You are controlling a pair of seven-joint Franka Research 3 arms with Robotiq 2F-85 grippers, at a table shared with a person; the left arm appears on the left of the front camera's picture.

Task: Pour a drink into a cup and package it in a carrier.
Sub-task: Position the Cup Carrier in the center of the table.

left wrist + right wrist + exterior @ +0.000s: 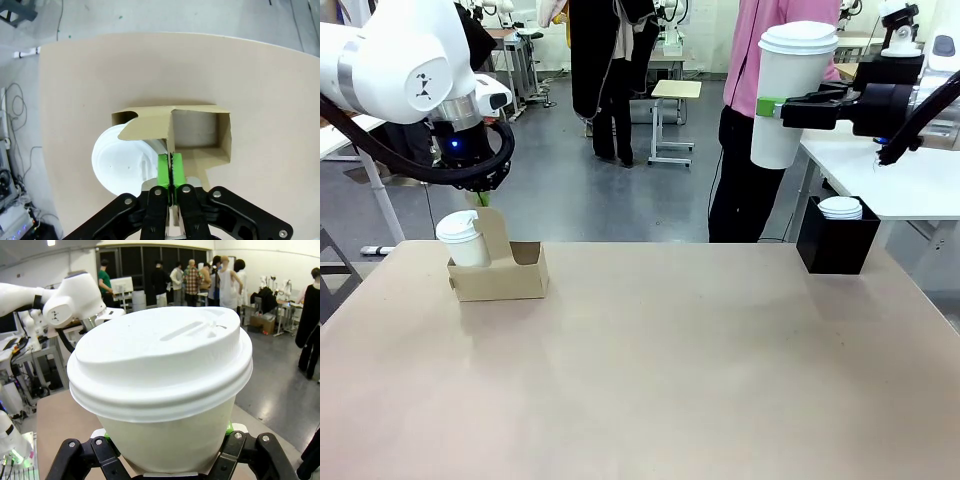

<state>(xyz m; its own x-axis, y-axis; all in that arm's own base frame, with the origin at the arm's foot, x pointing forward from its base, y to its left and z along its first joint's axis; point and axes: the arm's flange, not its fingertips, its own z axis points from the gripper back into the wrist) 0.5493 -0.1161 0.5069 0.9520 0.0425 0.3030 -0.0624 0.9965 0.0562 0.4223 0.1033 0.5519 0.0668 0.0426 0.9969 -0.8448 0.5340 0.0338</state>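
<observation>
The brown cardboard carrier (500, 272) sits on the table's far left with a lidded white cup (461, 240) in its left hole; its right hole (197, 131) is empty. My left gripper (170, 172) is shut on the carrier's upright centre handle (492, 222), its green pads pinching the handle's edge from above. High at the right, my right gripper (772, 107) is shut on a second tall white paper cup (790, 95) with a domed lid (162, 352), held upright in the air well above the table. The glass jug with the drink is out of view.
A black box (837, 241) holding a stack of white lids (840, 208) stands at the table's far right edge. A person in a pink top (765, 55) stands behind the table. A white side table (910, 180) lies to the right.
</observation>
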